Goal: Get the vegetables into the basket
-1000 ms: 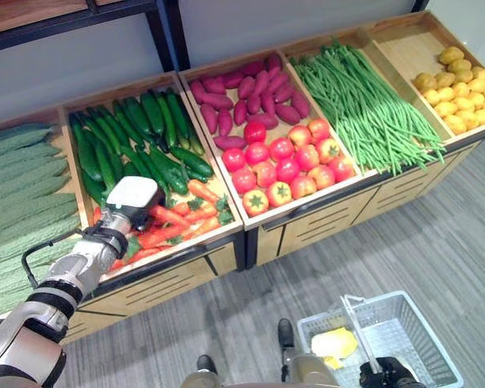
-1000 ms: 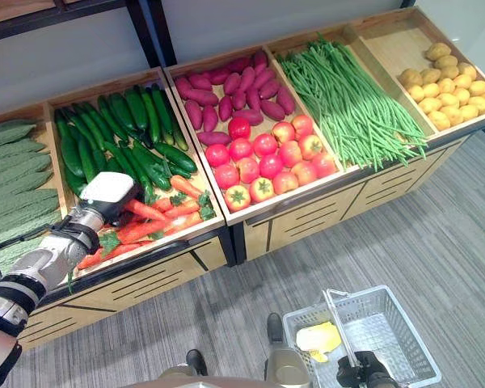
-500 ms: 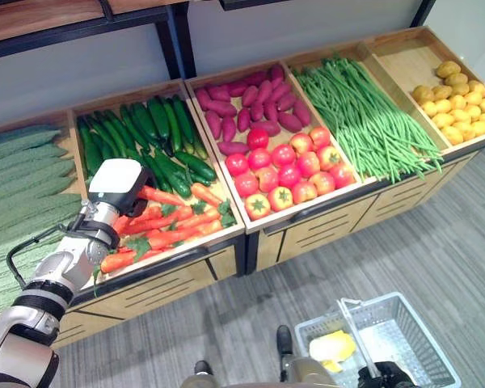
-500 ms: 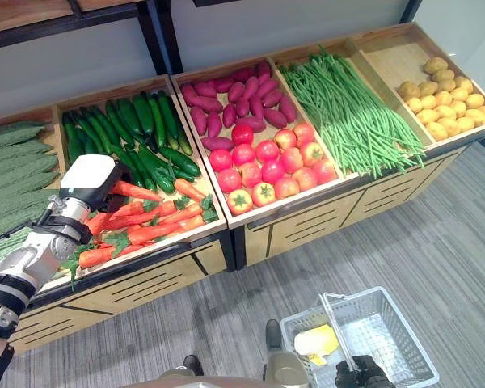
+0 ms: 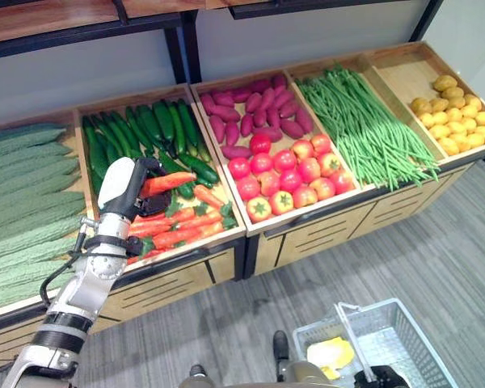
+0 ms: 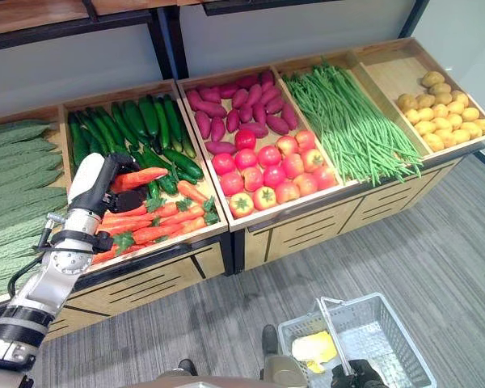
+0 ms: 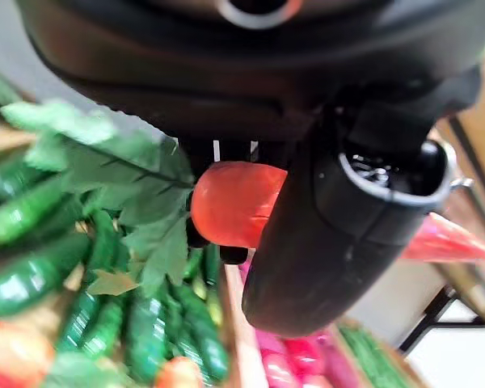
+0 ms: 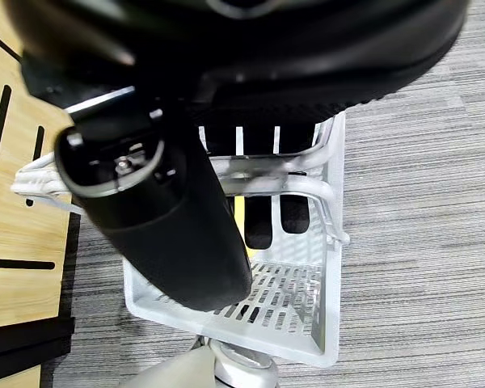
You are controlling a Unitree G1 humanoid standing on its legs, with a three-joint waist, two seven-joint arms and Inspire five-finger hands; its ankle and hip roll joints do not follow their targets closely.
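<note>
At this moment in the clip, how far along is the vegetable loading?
Done: a yellow item already lies in the basket, whose handle the right hand grips. In hand: the left hand has its fingers closed on a carrot, lifted above the carrot bin. Left: carrying it over and dropping it in.

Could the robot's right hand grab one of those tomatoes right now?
Probably not. The right hand is curled round the basket handle, low near the floor, well short of the tomatoes up in the crate. It would have to let go first.
</note>
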